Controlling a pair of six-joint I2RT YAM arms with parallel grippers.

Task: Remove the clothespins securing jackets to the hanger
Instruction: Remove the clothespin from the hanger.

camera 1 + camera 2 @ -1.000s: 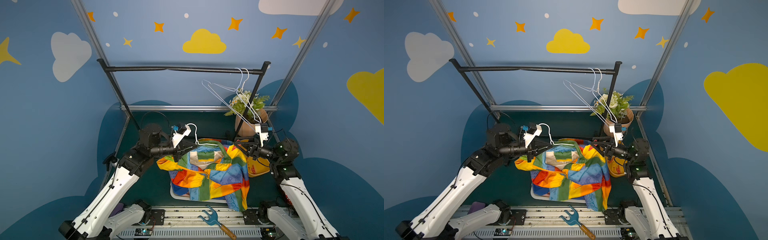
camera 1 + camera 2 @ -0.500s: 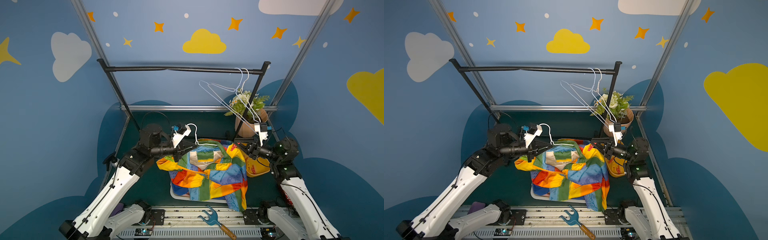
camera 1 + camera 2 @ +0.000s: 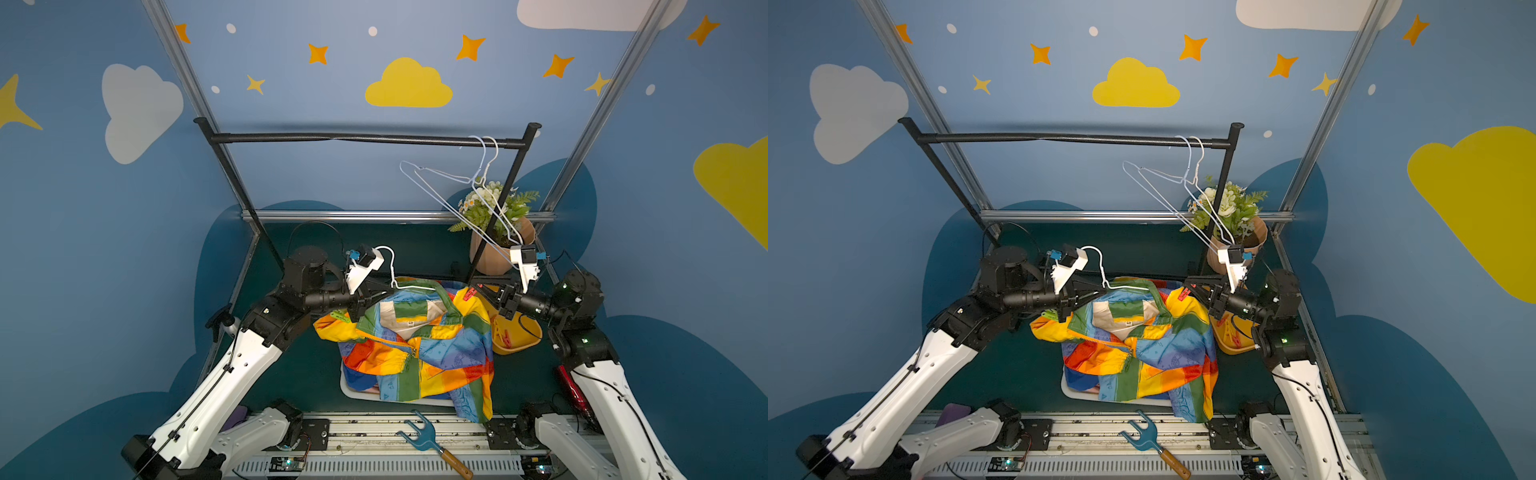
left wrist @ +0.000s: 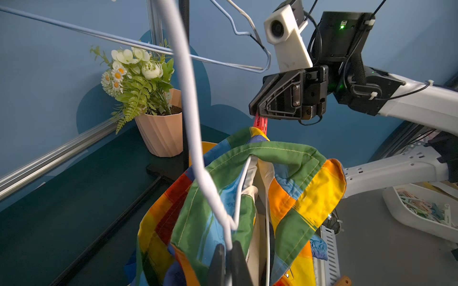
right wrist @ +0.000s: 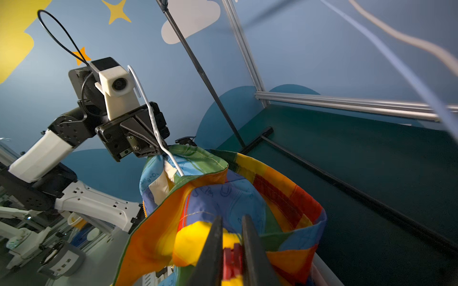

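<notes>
Red clothespin (image 3: 469,294) sits on upper right edge of jacket (image 3: 415,345), just right of frame centre in both top views. Right gripper (image 5: 232,220) pinches it; you see red body between fingers (image 5: 251,247). Left gripper (image 4: 226,247) is pressed together on white hanger (image 4: 190,99) wire; jacket hangs from it. At left edge of jacket, green clothespin (image 3: 337,316), no gripper on it.

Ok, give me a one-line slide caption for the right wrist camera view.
The right hand pinches a red clothespin on the rainbow jacket; left hand grips the white hanger by its neck.
</notes>
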